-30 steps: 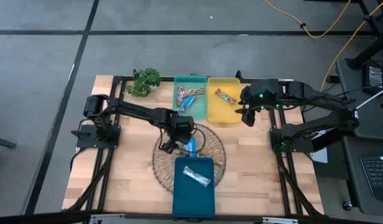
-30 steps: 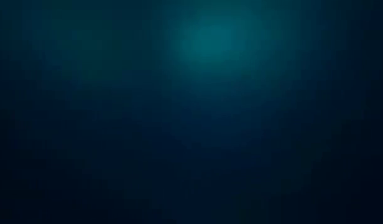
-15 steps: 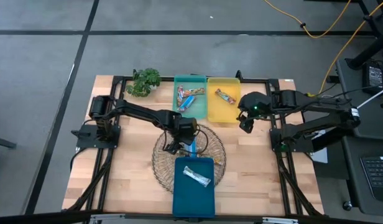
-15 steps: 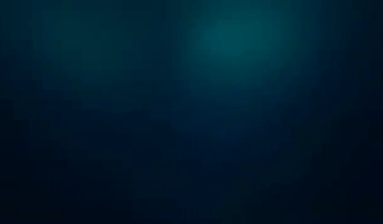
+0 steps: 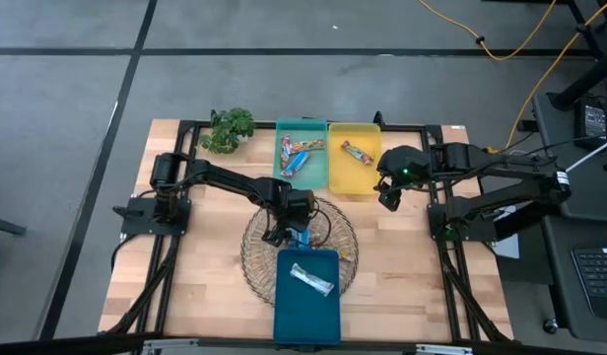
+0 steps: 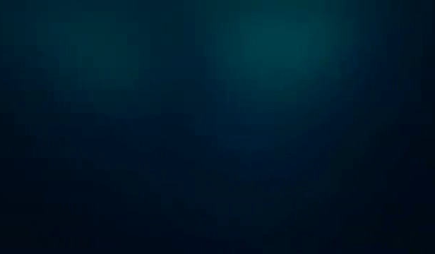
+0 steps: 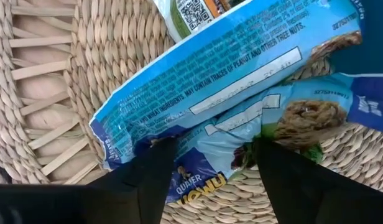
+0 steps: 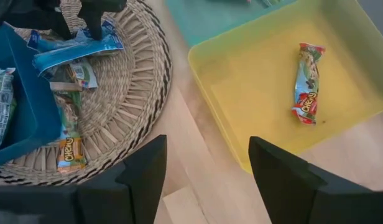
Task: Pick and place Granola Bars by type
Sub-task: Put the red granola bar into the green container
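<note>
My left gripper reaches down into the round woven basket and stands open. Its fingers straddle a blue granola bar lying partly under another blue bar on the basket floor. My right gripper hangs open and holds nothing, over bare wood between the basket and the yellow tray. That tray holds one red-orange bar. The green tray holds several bars. A silvery white bar lies in the dark blue tray. The low view is dark. My left gripper's fingers point steeply down, their tips at the lower blue bar's wrapper, just under the edge of the upper bar. I cannot tell whether they touch it. Both bars lie flat in the basket.
The dark blue tray's far end rests on the basket's near part. More bars lie in the basket, one with an orange end. A small green plant stands at the far left. Bare wood lies left and right of the basket.
My left gripper has sunk into the basket, down onto the blue bars. My right gripper has come down and a little toward the near edge beside the yellow tray, then kept still.
</note>
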Robot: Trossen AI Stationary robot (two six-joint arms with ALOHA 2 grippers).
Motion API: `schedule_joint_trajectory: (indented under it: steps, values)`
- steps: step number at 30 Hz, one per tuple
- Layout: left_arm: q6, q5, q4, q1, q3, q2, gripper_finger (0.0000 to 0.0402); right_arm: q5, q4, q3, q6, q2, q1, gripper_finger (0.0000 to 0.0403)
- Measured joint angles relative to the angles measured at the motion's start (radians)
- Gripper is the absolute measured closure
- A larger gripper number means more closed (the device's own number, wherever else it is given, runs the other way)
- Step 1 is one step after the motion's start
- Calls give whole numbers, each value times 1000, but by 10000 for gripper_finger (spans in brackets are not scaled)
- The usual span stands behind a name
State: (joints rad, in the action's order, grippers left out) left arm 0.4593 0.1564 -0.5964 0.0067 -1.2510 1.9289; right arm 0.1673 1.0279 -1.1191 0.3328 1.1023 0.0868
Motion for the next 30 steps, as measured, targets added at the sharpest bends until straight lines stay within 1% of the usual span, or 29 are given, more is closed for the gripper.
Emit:
schedule_joint_trajectory:
  steps: [4, 13, 17, 22, 30]
  values:
    - [-10, -1, -1, 2, 1, 1, 207, 0, 0, 0, 0, 0, 0, 173]
    - [-65, -6, -8, 4, 2, 2, 301, 0, 0, 0, 0, 0, 0, 173]
    - [-82, -7, -16, 4, 2, -1, 333, 0, 0, 0, 0, 0, 0, 173]
    - [-91, -6, -40, 4, 2, -3, 355, 0, 1, 0, -2, 0, 1, 173]
    - [-108, -6, -49, 4, 2, -3, 367, 0, 1, 0, -4, 0, 1, 173]
